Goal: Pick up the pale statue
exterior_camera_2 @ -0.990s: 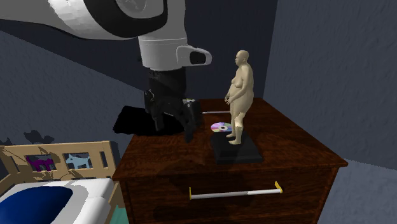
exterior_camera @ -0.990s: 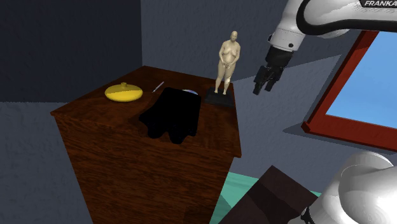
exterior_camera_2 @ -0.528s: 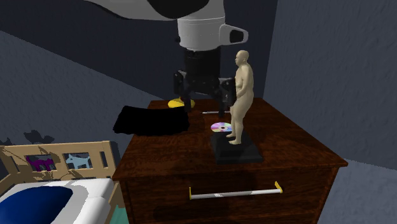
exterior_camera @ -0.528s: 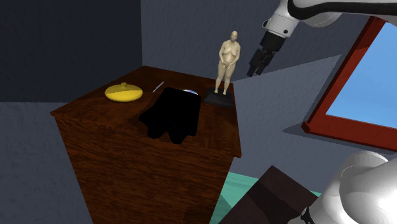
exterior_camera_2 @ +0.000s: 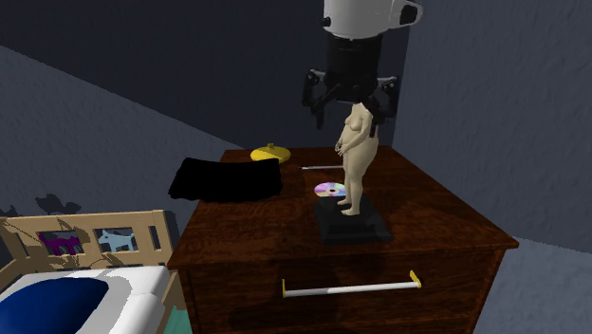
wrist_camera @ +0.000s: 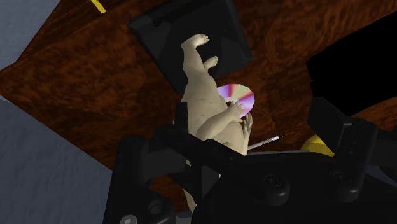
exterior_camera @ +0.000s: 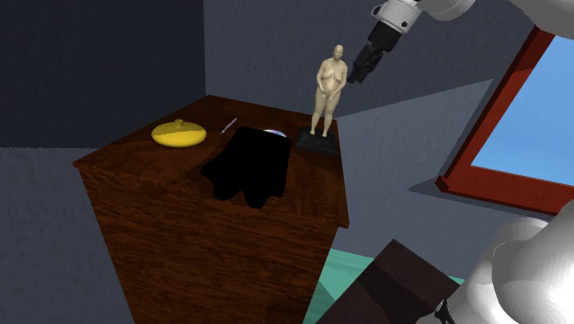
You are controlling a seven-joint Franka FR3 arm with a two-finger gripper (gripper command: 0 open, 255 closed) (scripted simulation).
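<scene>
— Where is the pale beige statue of a standing figure [exterior_camera_2: 356,161]?
— Upright on its black square base [exterior_camera_2: 356,228], on the dark wooden desk [exterior_camera_2: 436,218]. Its long axis runs straight up from the base, head on top. The belly faces the side of the base where the black cloth lies.
— And the black pincer [exterior_camera_2: 351,95]?
— High over the base, at head level, spread wide, both fingers still to one side of the head. Whether they touch it, I cannot tell.
</scene>
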